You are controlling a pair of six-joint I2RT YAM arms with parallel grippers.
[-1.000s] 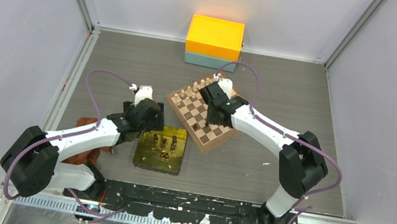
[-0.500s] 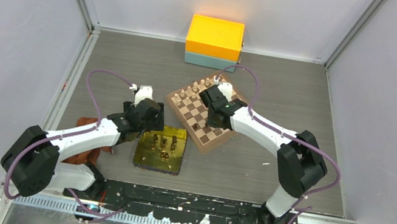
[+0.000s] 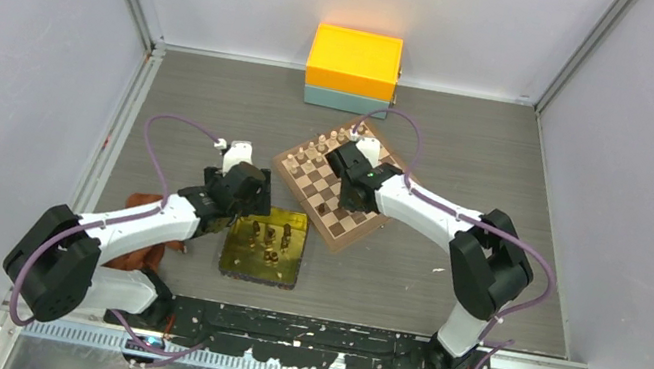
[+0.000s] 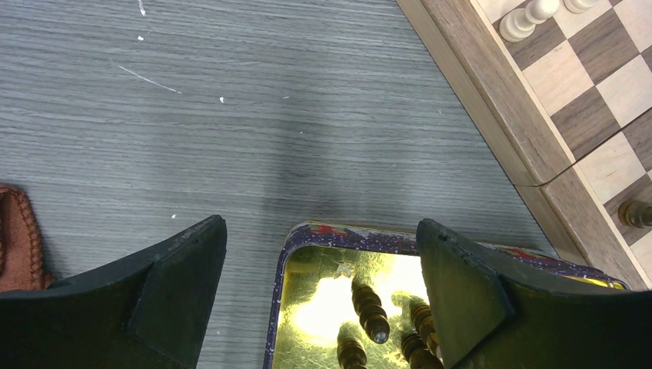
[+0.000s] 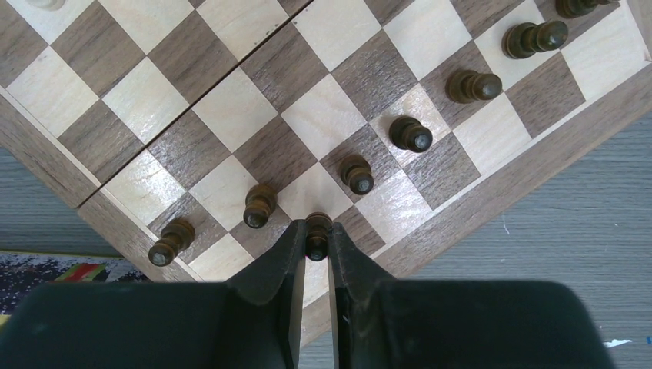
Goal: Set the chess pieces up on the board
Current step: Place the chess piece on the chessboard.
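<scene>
The board [image 3: 365, 233] lies tilted at the table's middle. Several dark chess pieces [image 5: 410, 134] stand in a row on the squares near one edge of the board [image 5: 231, 115]. My right gripper [image 5: 316, 233] is shut on one dark piece [image 5: 317, 228], held over a square by that border. From above, the right gripper [image 3: 351, 162] hangs over the board. More dark pieces [image 4: 370, 311] lie in the gold tray [image 4: 275, 307]. My left gripper [image 4: 321, 224] is open and empty above the tray's far corner, its fingers [image 4: 177, 269] straddling the rim. In the top view the left gripper [image 3: 246, 194] sits over the tray's far-left corner.
Pale pieces [image 3: 319, 151] line the board's far-left edge, two of them [image 4: 523, 19] showing in the left wrist view. An orange box on a teal one [image 3: 354, 60] stands at the back wall. A brown cloth [image 3: 139, 248] lies under the left arm.
My right gripper has come down a little over the board, still shut on its piece. The left arm has not moved.
</scene>
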